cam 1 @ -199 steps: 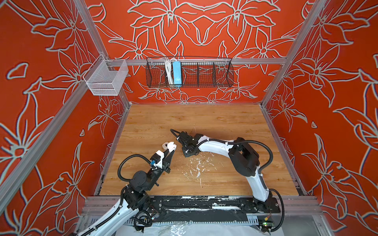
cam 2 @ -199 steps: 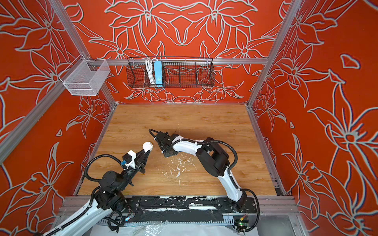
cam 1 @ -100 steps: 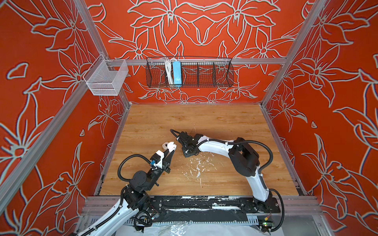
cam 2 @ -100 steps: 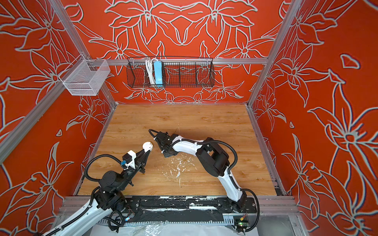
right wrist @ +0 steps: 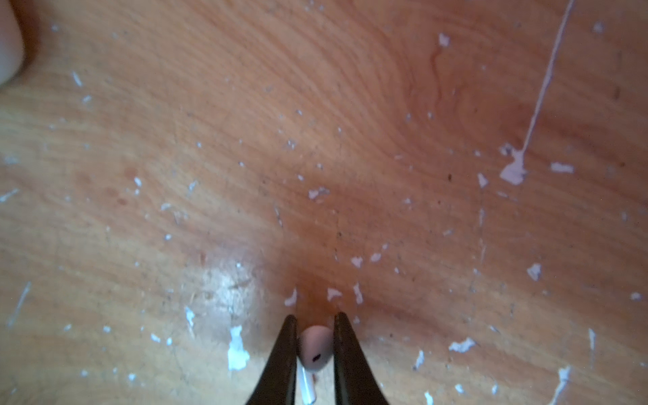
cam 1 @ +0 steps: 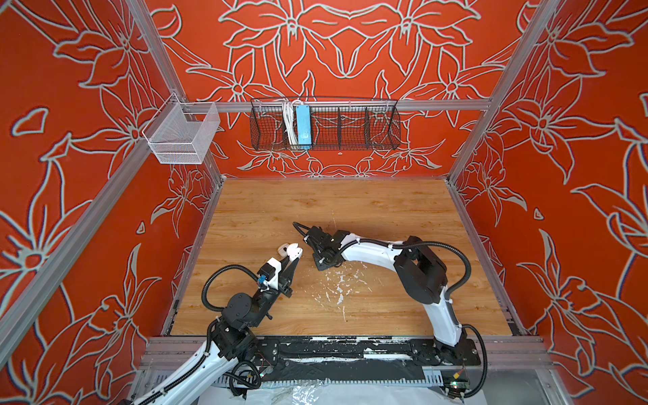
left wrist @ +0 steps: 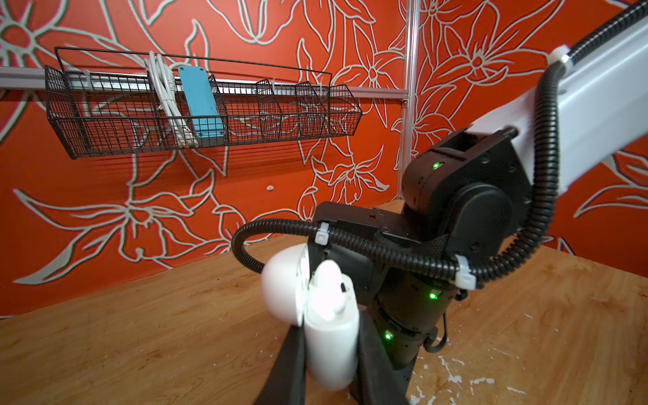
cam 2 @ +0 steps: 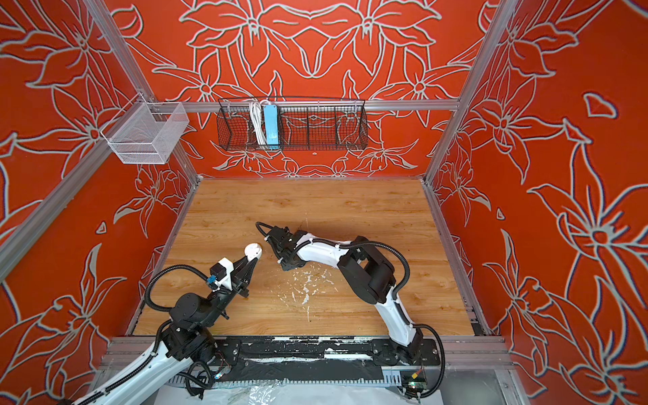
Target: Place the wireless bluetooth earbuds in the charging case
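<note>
The right gripper's (right wrist: 315,318) jaws stand only a slim gap apart and pinch an earbud (right wrist: 315,349) by its rounded head. One black finger presses each side, low over the table (right wrist: 350,140). I cannot tell whether the earbud is clear of the wood. The left gripper (left wrist: 329,354) is clamped on the case (left wrist: 331,326), jaws tight against its body. It holds the case up off the table with the lid (left wrist: 284,284) swung open.

Set against a second ago, both top views show the right arm shifted slightly to the right and the left arm still. The case (cam 1: 292,251) hangs in the same raised spot, near the right gripper (cam 1: 321,263) but apart from it.

The pinched earbud is glossy white with a small dark slot on its head, and its short stem runs back between the fingers. White flecks (right wrist: 236,347) lie scattered on the wood around it. A second earbud (left wrist: 328,287) sits in the case, its head showing above the rim, with a small dark mark on its side.
</note>
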You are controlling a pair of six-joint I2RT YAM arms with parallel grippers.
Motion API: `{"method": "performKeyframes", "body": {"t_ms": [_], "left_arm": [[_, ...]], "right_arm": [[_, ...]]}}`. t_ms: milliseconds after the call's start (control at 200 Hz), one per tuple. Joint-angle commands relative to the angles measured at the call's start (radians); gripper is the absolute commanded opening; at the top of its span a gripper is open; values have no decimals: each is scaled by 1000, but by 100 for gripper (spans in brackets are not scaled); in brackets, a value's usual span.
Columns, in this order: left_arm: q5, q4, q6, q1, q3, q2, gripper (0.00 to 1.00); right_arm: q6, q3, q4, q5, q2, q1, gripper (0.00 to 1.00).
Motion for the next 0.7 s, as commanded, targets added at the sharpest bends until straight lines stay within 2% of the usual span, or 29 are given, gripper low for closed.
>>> {"method": "performKeyframes", "body": {"t_ms": [0,440,545,696], "left_arm": [[0,29,-10,-4,-6,3,0],[42,52,-7,-4,5,49,0],[39,53,-10,-4,7,58,0],[35,46,-10,-4,8,51,0]], "right_arm": [[37,-56,24,14,-107,5,16],[49,-386,327,17,-495,6,14],[26,-378,303,21,-492,7,15],[11,-284,179,23,-376,8,17]]}}
